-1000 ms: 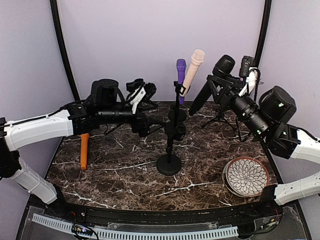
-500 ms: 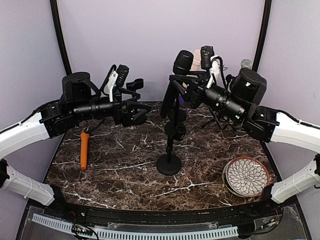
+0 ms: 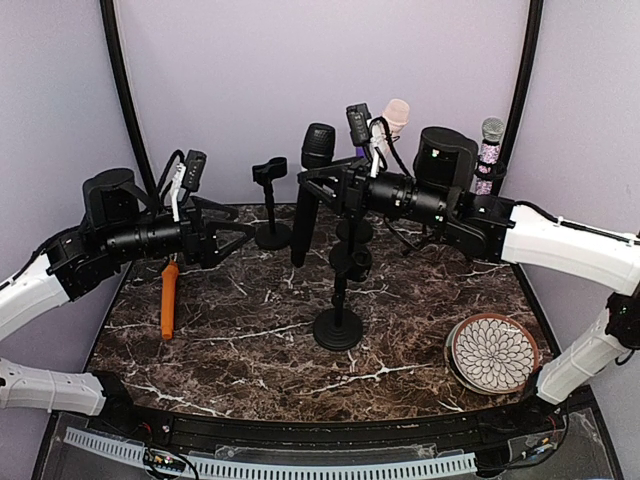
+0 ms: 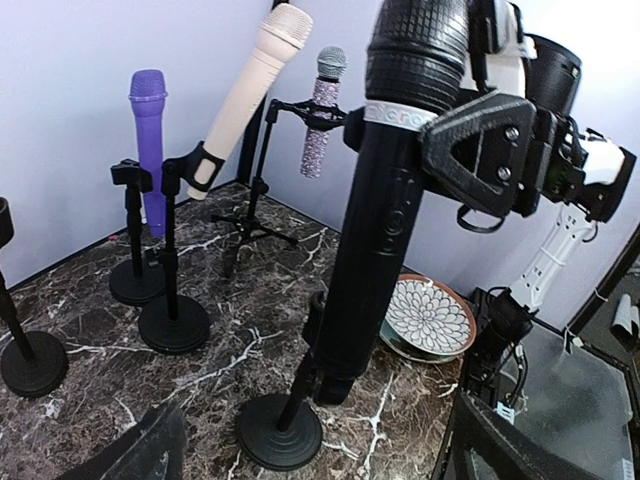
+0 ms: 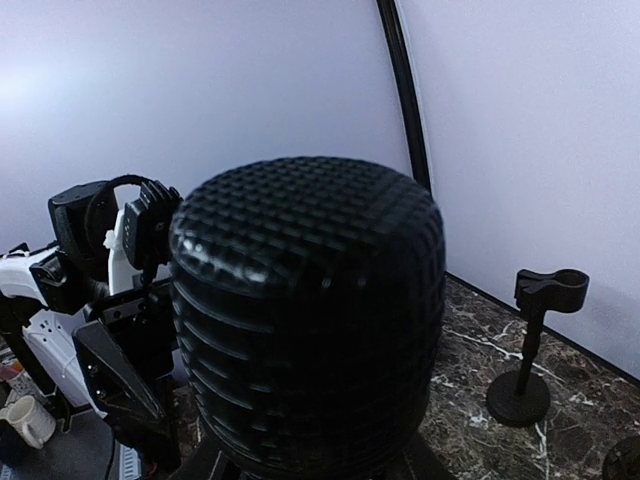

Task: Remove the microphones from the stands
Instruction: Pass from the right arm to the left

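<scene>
The right gripper (image 3: pixel 336 187) clenches the black microphone (image 3: pixel 307 205) below its head, holding it nearly upright above the table (image 3: pixel 230 330), free of the empty stand (image 3: pixel 268 203) beside it, while the left gripper (image 3: pixel 232 243), splayed and empty, faces it from the left without touching.

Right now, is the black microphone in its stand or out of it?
Out. The right hand holds the microphone in the air; its lower end hangs free, in no clip.
</scene>
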Available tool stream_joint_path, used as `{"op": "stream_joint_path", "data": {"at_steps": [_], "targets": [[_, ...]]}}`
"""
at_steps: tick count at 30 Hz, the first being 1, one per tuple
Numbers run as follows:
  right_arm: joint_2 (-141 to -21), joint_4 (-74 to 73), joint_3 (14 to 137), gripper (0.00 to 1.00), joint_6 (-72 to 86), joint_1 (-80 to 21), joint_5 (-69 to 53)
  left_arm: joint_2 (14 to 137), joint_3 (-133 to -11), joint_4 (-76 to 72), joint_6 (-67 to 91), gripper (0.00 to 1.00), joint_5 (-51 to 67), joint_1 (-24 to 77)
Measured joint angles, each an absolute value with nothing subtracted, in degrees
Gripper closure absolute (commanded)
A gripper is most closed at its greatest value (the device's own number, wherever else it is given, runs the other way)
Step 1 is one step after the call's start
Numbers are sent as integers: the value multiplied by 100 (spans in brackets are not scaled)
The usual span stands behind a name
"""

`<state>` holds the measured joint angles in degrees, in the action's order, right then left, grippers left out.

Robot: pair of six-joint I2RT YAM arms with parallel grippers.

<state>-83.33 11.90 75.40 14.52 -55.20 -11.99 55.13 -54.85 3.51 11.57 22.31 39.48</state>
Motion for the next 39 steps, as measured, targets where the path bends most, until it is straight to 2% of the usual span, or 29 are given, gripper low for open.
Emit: {"op": "stream_joint_path", "data": {"at_steps": [10, 19, 27, 29, 33, 38, 39], "targets": [[-8381, 1201, 7599, 100, 2198, -5511, -2246, 5249, -5181, 255, 1015, 5, 3197, 3948], [-8646, 1531, 7575, 100, 2493, -5524, -2757, 6108, -5155, -552, 1455, 5, 4257, 3975], [-9008, 1579, 7614, 100, 2493, -5714, -2884, 6615, -5408, -639, 1393, 7, 4180, 4440], [-9028, 1638, 7623, 100, 2493, -5754, -2897, 6628, -5417, -642, 1369, 12, 4093, 4491], [-9028, 1688, 7653, 100, 2475, -5778, -2895, 6624, -5415, -762, 1367, 40, 3953, 4491], [-9028, 1695, 7655, 100, 2462, -5791, -2888, 6576, -5398, -980, 1415, 45, 3879, 4491], [-9028, 1695, 7655, 100, 2456, -5793, -2886, 6567, -5395, -1013, 1422, 49, 3874, 4491]]}}
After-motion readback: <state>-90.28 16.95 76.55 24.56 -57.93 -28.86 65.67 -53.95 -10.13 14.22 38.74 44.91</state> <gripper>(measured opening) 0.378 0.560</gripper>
